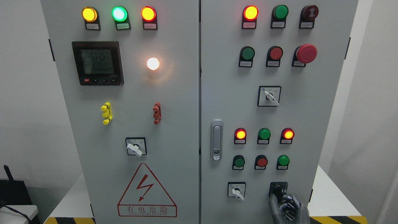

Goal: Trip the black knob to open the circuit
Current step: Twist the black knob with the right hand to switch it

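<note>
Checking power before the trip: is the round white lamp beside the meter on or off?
On. The white lamp glows bright and throws a halo on the left door, right of the meter.

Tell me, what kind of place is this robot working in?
Probably an industrial or electrical training room: a grey control cabinet with lit indicator lamps, a digital meter and a high-voltage warning sign. The right hand is at the black knob.

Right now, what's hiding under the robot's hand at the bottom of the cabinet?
The right hand covers the lower part of the black knob. Only the knob's top and its square black plate show. Its pointer position is hidden.
</note>
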Robot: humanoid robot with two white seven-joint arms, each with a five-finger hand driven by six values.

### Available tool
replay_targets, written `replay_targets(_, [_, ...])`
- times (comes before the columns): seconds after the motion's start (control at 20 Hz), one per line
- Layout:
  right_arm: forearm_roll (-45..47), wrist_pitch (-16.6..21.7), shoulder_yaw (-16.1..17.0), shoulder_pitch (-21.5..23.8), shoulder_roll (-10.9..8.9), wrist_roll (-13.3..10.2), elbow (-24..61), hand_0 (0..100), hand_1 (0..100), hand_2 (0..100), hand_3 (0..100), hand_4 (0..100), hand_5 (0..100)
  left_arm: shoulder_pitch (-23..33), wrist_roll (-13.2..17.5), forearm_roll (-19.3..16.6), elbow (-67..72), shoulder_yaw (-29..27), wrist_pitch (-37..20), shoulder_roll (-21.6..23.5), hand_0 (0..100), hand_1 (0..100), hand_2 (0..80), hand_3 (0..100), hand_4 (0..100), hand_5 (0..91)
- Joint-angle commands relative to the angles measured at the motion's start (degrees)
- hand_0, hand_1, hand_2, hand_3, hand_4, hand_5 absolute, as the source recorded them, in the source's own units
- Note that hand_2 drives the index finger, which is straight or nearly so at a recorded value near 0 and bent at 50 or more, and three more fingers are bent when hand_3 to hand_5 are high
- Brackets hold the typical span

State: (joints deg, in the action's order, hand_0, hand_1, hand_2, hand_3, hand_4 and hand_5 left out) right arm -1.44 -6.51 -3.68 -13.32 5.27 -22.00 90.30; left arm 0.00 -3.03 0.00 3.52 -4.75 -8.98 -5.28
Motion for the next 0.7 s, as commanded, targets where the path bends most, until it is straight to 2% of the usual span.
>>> replay_targets(0.0, [0.56,-0.08,-0.01,-0.13,0.0,0.03,0.05,52,68,62,92,94,96,-0.44,-0.04,-1.84,0.0,0.0,0.02,0.01,12,39,0.0,0,0,0.0])
replay_targets(0.65, [1.17,-0.08,-0.19,-0.22,0.0,0.21,0.14,52,68,62,92,94,96,-0.44,-0.04,-1.93,0.0,0.0,0.02,0.01,12,39,0.0,0,0,0.0])
